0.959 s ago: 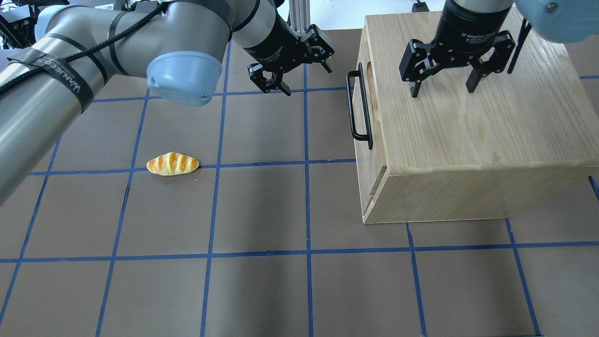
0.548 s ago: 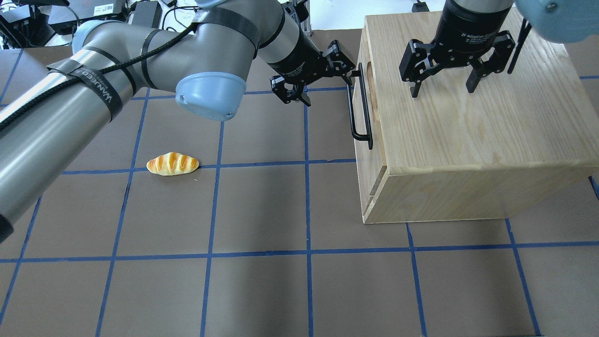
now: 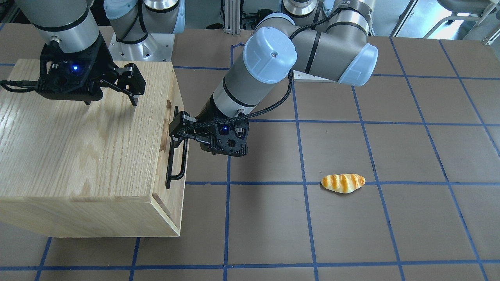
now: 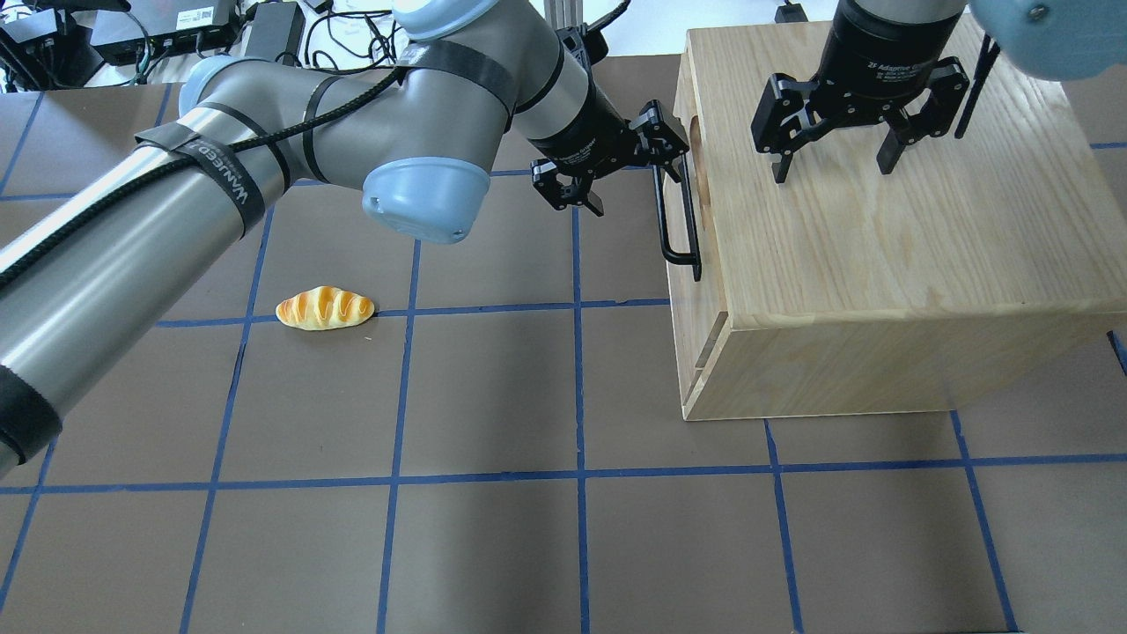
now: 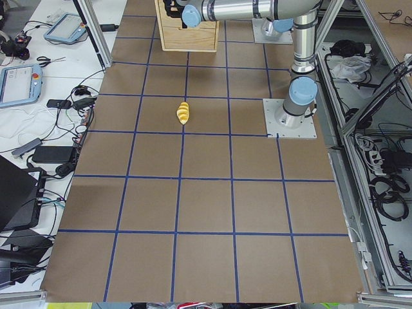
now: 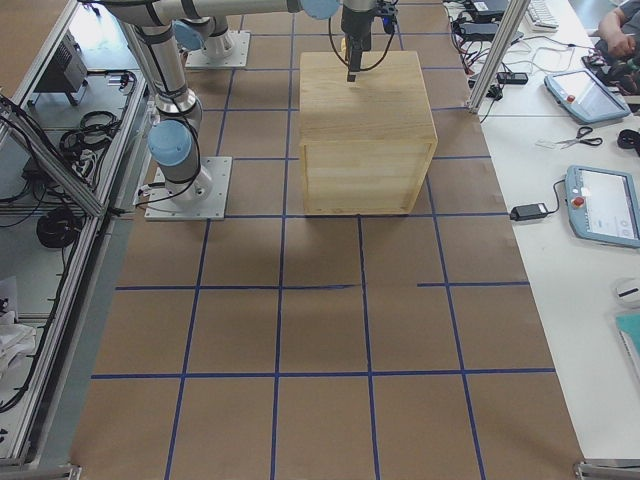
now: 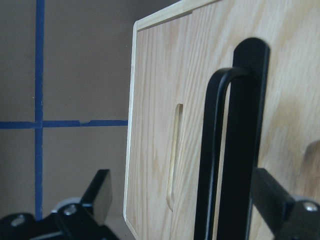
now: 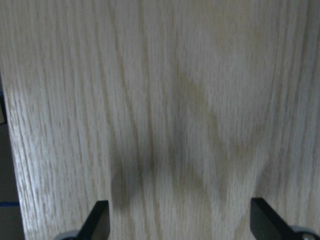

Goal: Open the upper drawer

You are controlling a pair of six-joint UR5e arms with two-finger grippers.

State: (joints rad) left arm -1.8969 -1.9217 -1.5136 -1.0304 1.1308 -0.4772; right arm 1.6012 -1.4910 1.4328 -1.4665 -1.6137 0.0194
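The upper drawer (image 4: 680, 231) is the top front panel of a light-oak cabinet (image 4: 880, 246). It looks shut, with a black bar handle (image 4: 676, 233) and an oval notch (image 4: 698, 151). My left gripper (image 4: 621, 158) is open at the far end of the handle (image 3: 175, 166). In the left wrist view the bar (image 7: 227, 150) stands between the two fingers of the left gripper (image 7: 185, 215), nearer the right one. My right gripper (image 4: 832, 165) is open and empty, just over the cabinet's top (image 8: 165, 100).
A toy bread roll (image 4: 325, 308) lies on the brown gridded table, left of the cabinet; it also shows in the front view (image 3: 343, 183). The left arm's elbow (image 4: 427, 198) hangs over the table behind the roll.
My left gripper has moved right, from the open table to the drawer handle, and now straddles its far end. The right gripper and the drawer have not moved.
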